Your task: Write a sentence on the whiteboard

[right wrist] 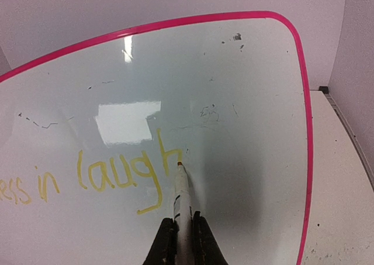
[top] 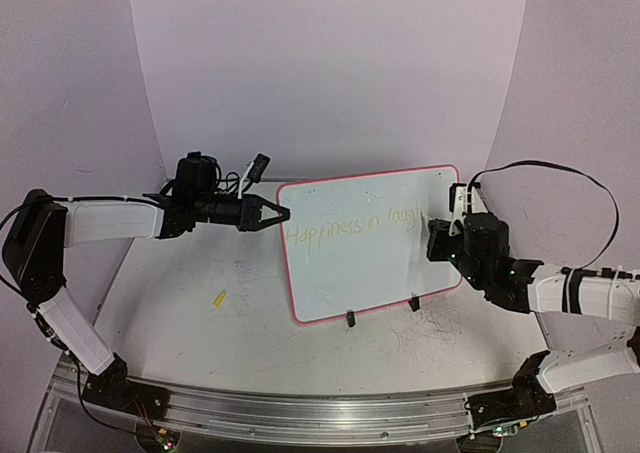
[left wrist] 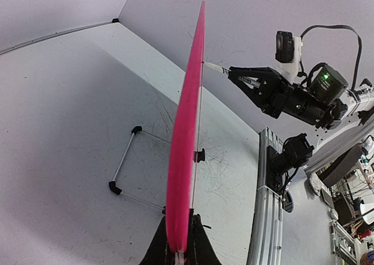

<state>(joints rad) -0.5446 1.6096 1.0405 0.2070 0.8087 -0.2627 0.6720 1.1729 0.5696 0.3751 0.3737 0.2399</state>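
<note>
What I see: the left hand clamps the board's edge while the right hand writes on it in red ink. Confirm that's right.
Not quite: the ink is yellow, not red. The right wrist view shows the marker in the right hand touching yellow writing that ends in "laugh". The rest holds: the left hand clamps the board by its edge.

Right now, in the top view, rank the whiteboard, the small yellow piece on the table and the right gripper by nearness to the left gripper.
1. whiteboard: left edge clamped in the left gripper.
2. small yellow piece: on the table, below-left of the board.
3. right gripper: at the board's right side, holding the marker.
</note>
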